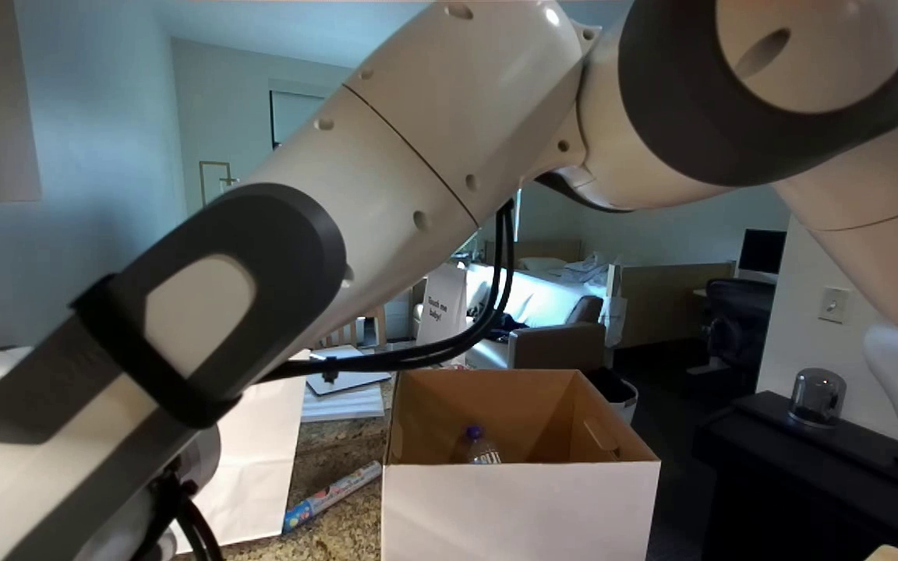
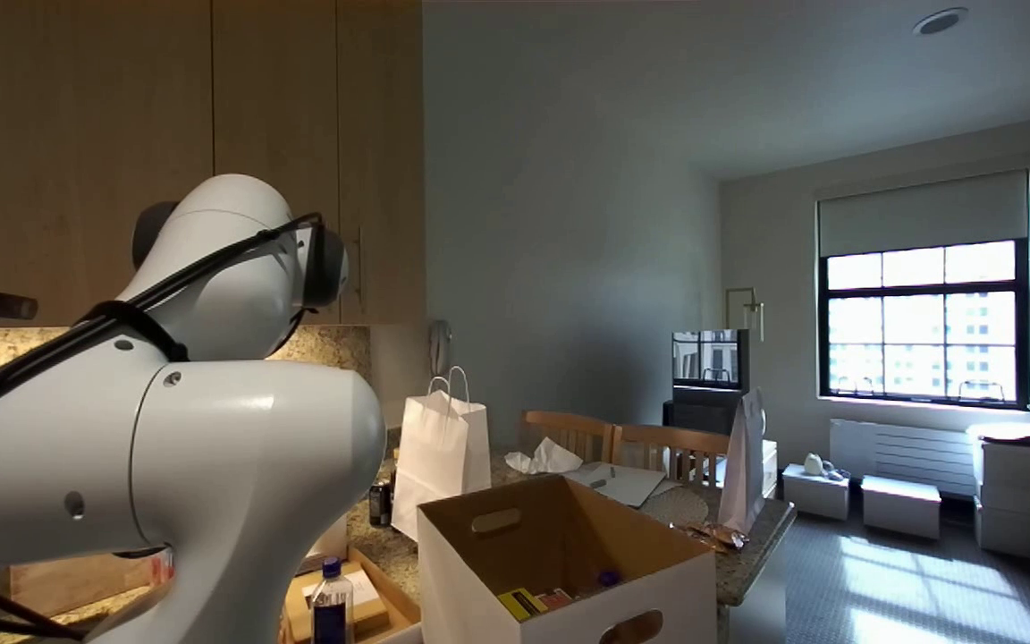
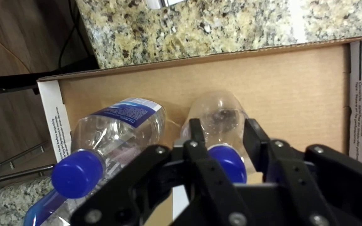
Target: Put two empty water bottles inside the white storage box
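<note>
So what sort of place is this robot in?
Probably somebody's home, around the kitchen part: there are wooden cupboards, a speckled stone counter, and, farther back in an exterior view, what looks like a bed.

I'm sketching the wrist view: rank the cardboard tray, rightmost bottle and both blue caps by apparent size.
1. Cardboard tray
2. Rightmost bottle
3. Left blue cap and right blue cap: unsure, right one partly hidden
</note>
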`<state>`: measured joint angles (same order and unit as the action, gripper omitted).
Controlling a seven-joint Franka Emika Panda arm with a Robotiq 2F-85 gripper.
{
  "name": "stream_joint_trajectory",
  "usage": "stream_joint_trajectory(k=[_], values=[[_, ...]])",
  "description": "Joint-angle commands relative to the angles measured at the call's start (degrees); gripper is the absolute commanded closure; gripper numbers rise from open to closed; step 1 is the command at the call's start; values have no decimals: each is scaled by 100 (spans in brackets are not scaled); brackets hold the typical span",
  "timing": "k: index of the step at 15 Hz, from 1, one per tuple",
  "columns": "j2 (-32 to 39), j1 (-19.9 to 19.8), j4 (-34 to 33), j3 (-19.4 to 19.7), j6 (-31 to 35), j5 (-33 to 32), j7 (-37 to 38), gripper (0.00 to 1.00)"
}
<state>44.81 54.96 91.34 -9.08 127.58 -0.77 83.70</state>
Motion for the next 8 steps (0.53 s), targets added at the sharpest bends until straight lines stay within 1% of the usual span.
stream_joint_trajectory(k=[1,2,4,5,6,7,8], values=[[-130,24,144,82,-63,-55,-82,93],[-125,35,143,102,-59,-66,-67,93],[-149,39,173,116,-9,-71,-57,97],[-176,36,206,124,8,-68,-45,68],[-185,27,213,138,-13,-68,-38,71],[-182,13,212,147,-19,-61,-43,70],[-167,-5,198,165,-16,-51,-34,64]])
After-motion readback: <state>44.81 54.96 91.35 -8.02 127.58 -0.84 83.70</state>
